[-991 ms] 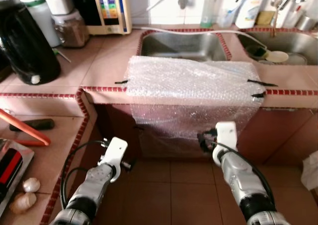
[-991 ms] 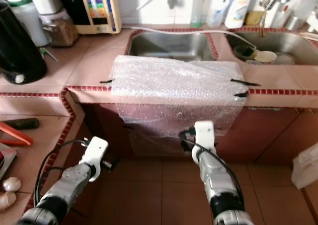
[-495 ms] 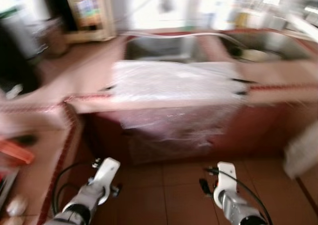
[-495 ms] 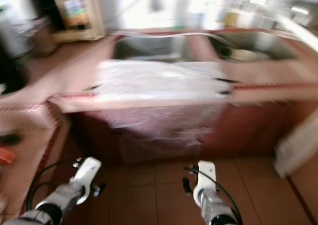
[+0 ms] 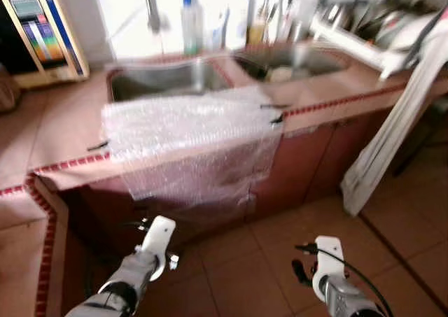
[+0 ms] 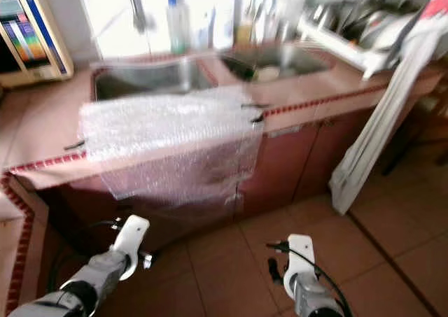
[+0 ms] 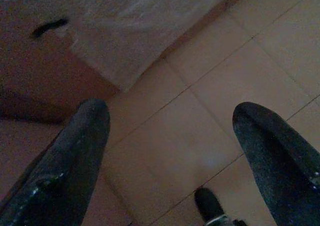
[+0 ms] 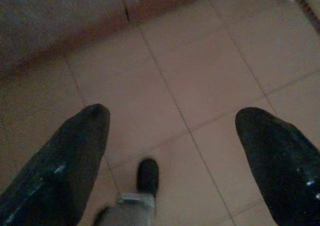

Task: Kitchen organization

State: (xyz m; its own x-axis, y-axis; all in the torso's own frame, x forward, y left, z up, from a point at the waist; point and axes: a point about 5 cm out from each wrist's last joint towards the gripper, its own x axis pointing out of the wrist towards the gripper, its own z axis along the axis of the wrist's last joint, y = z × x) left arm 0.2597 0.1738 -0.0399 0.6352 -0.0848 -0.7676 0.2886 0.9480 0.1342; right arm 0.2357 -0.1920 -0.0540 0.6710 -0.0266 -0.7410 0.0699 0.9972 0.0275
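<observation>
The left pincer (image 7: 170,136) hangs low over the tiled floor (image 5: 280,261), its fingers spread and empty. Above and ahead of it, a bubble wrap sheet (image 5: 185,124) drapes over the tabletop (image 5: 56,131) edge, before the double sink (image 5: 164,79). The right pincer (image 8: 172,136) hangs released over the floor, well apart from the sheet. A white cloth (image 5: 392,128) hangs rightmost.

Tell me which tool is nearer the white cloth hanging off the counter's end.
Right. The right tool hangs low over the floor tiles, on the side of the white cloth. The left tool hangs low below the bubble wrap, farther away.
</observation>
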